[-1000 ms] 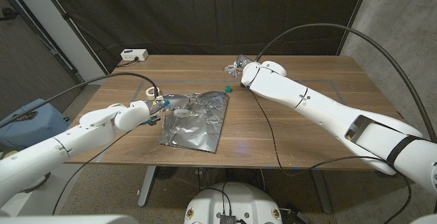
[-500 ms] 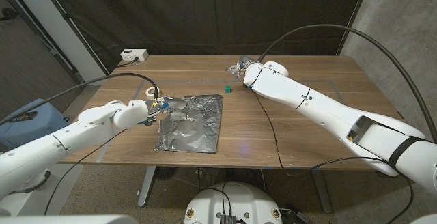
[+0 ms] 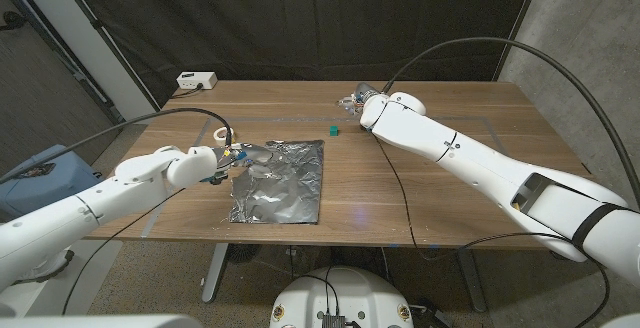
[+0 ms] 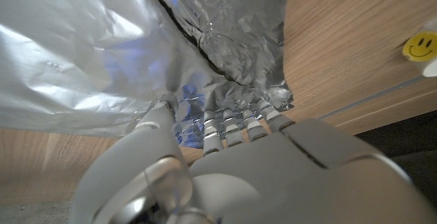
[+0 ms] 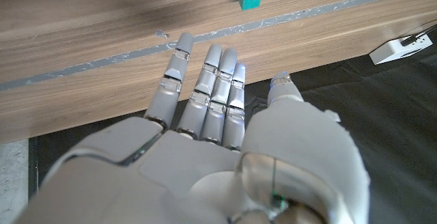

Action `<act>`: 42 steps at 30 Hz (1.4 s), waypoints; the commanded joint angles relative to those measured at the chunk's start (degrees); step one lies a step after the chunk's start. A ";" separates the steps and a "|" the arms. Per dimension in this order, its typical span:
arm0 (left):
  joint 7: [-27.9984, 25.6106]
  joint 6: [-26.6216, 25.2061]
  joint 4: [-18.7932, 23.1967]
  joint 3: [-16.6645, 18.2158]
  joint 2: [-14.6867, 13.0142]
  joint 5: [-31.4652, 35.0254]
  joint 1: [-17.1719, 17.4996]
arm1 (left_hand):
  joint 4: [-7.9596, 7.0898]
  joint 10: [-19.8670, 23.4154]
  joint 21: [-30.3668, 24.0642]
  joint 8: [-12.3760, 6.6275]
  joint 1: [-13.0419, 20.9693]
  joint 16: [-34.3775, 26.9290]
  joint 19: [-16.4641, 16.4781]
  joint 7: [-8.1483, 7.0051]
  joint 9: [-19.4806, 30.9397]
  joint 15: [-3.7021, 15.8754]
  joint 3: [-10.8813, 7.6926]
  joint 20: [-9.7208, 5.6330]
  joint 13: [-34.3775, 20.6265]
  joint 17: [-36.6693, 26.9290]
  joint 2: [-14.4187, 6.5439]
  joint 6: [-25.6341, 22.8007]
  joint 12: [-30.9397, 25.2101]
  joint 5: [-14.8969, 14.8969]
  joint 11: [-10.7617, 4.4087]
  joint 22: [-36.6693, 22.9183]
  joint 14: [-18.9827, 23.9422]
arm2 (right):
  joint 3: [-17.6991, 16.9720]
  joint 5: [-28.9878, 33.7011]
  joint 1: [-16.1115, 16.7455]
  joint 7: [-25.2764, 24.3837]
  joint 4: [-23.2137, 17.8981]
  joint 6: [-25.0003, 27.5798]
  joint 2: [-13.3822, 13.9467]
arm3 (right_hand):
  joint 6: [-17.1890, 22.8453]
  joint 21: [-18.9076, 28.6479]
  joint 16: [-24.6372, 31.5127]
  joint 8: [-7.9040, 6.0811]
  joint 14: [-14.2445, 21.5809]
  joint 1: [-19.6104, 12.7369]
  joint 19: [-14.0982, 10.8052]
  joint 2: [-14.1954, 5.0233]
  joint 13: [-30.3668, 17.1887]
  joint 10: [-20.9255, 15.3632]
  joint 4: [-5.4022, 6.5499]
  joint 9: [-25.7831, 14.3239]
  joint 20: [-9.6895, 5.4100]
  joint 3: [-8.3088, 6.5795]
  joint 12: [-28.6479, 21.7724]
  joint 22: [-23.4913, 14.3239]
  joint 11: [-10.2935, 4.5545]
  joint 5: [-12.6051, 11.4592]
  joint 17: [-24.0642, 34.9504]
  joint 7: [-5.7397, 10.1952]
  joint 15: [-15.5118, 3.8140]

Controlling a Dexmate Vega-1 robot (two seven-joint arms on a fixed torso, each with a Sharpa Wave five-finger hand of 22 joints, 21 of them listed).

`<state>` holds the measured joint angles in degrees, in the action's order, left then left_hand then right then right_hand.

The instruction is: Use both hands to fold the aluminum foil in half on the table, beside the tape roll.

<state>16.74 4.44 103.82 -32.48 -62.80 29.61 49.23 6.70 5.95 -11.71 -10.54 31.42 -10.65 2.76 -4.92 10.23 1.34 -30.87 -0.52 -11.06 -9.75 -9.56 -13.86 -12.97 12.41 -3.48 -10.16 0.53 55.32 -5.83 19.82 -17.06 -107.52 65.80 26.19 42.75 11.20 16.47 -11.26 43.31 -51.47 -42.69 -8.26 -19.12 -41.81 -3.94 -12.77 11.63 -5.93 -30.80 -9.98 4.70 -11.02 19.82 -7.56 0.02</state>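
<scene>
Head view: the aluminum foil (image 3: 277,180) lies spread on the table (image 3: 420,183), one layer lying over another along its far part. The left hand (image 3: 234,156) sits at the foil's far left corner, fingers on or around the sheet's edge; at this size I cannot tell whether they pinch it or only press it. That corner hold would suit drawing or steadying the edge for the fold. The tape roll (image 3: 220,135) stands just beyond those fingers, apart from the foil. The right hand (image 3: 362,99) is well away from the foil near the table's far edge, its fingers too small and blurred to read; a small green cube (image 3: 332,129) lies between it and the foil.

Left wrist view: the left hand's fingertips (image 4: 235,120) are tucked under a crinkled, raised fold of foil, with the thumb reaching up beside them. They appear to grip the sheet's edge, though the foil hides the tips themselves. The tape roll, with a yellow smiley face, is cut off at the picture's margin.

Right wrist view: the right hand's fingers (image 5: 212,87) are straight, close together and hold nothing, hovering over bare wood. The green cube sits ahead of the fingertips, untouched. No foil lies near them, so this hand has no part in the fold now.
</scene>
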 commanded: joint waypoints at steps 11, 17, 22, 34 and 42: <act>0.12 -0.12 -1.99 -1.61 2.31 -0.51 -1.56 | -0.03 0.38 -0.07 -0.09 -0.70 -0.05 0.49 0.16 0.18 0.07 0.55 -0.16 -0.11 -0.04 -0.19 -0.20 0.01 -0.29 -0.04 -0.16 0.33 | 3.43 4.18 1.12 -0.59 -9.10 1.17 4.29 | 0.43 -0.46 -1.20 -0.55 -0.93 1.99 1.41 -0.30 0.83 2.44 1.04 0.24 -0.15 -0.01 2.03 -0.16 -0.38 0.23 -0.37 1.07 0.43; 0.07 0.08 -2.42 -1.91 2.63 -0.82 -1.87 | -0.01 0.37 -0.06 -0.09 -0.71 -0.02 0.49 0.16 0.18 0.11 0.59 -0.21 -0.11 -0.02 -0.21 -0.21 0.05 -0.31 0.00 -0.17 0.40 | 6.07 5.97 0.47 0.18 -11.23 0.76 5.15 | 0.22 -0.59 -1.67 -0.51 -1.42 3.18 2.45 -0.58 1.57 3.17 1.67 0.58 -0.83 0.02 3.26 -0.17 -1.24 0.26 -0.79 1.74 0.57; -0.03 0.02 -2.48 -2.01 2.74 -1.16 -1.87 | 0.03 0.41 -0.06 -0.10 -0.72 0.04 0.51 0.18 0.18 0.17 0.64 -0.24 -0.12 0.01 -0.23 -0.25 0.08 -0.33 0.04 -0.17 0.40 | 7.88 7.38 0.48 1.09 -12.44 -0.22 5.82 | -1.54 -0.73 -3.16 0.03 -4.58 7.52 6.19 -2.17 4.25 4.80 4.63 1.49 -4.04 -0.28 7.04 -0.23 -2.69 0.18 -1.48 3.53 1.01; -0.11 -0.66 -1.64 -1.99 2.43 -1.37 -1.46 | 0.09 0.52 -0.05 -0.07 -0.72 0.12 0.53 0.20 0.18 0.17 0.70 -0.20 -0.13 0.03 -0.30 -0.20 0.11 -0.36 0.09 -0.17 0.44 | 10.63 11.21 1.42 2.67 -13.89 -1.79 6.99 | -5.91 -0.49 -4.86 0.77 -11.12 16.72 11.48 -2.80 7.68 7.43 11.35 2.04 -6.83 -0.94 13.20 -0.41 -2.71 -0.70 -2.13 4.16 2.08; -0.19 -0.97 -0.95 -1.87 2.25 -1.41 -1.21 | 0.13 0.49 -0.04 -0.05 -0.70 0.16 0.53 0.18 0.18 0.18 0.73 -0.20 -0.13 0.04 -0.33 -0.15 0.17 -0.37 0.03 -0.17 0.47 | 13.04 14.50 0.86 4.77 -13.55 -3.59 6.93 | -9.02 -0.66 -5.35 0.92 -14.84 21.20 14.89 -3.32 8.11 9.73 13.90 2.05 -7.92 -1.77 16.04 -0.51 -2.94 -1.61 -2.27 4.75 2.11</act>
<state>16.71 4.17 102.14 -34.42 -60.30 28.48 47.72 6.71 5.93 -11.71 -10.38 31.13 -10.65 2.76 -4.80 10.25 1.33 -30.40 -0.51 -11.08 -9.60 -9.86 -13.77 -12.96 11.97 -3.48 -10.15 0.52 63.96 4.87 20.53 -14.45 -120.09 64.20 32.27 34.33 10.59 11.21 -10.36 29.34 -31.30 -28.65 -11.42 -10.92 -32.67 9.19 -10.65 3.99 -7.39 -15.35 -10.29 1.70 -12.13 17.54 -2.90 2.27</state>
